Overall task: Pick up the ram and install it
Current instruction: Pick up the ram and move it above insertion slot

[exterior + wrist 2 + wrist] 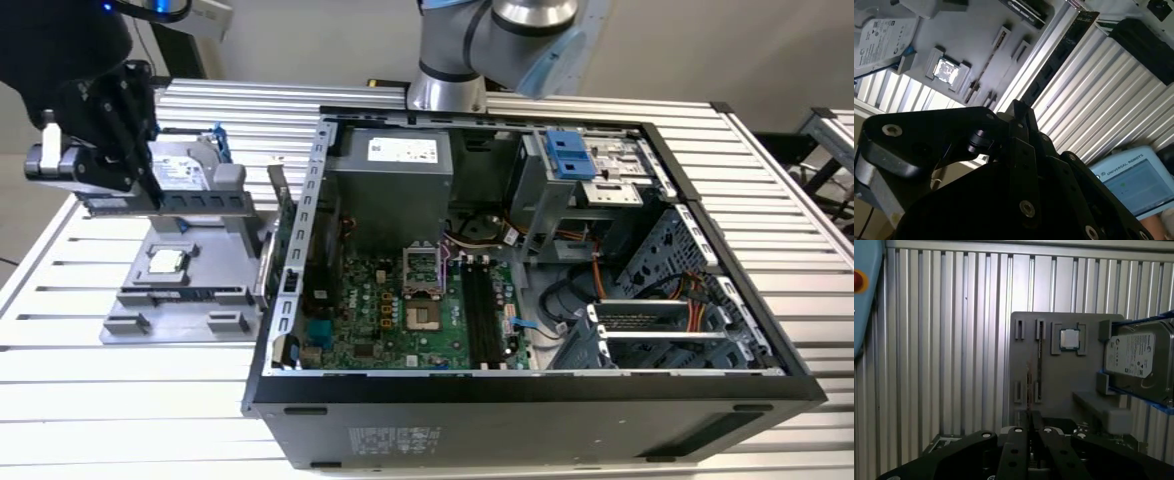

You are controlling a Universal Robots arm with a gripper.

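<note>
Open computer case (pixel 534 410) sat on slatted table (pixel 134 400). Just beside it, grey fixture (pixel 1064 380) carried hard drive (pixel 1139 360). Above fixture, gripper (pixel 1030 427) pinched ram (pixel 1029 387) edge-on. Processor (pixel 1069 338) lay in fixture recess.

Table (pixel 120 400): silver ribbed aluminium slats, running from the exterior view's left to its right.
Grey holder (pixel 174 300): a flat plastic block lying on the slats at the exterior view's left, just beside the case.
Computer case (pixel 534 410): black, lying on its side and open upward, across the middle and the exterior view's right.
Arm base (pixel 447 95): stands at the far edge, behind the case.
</note>
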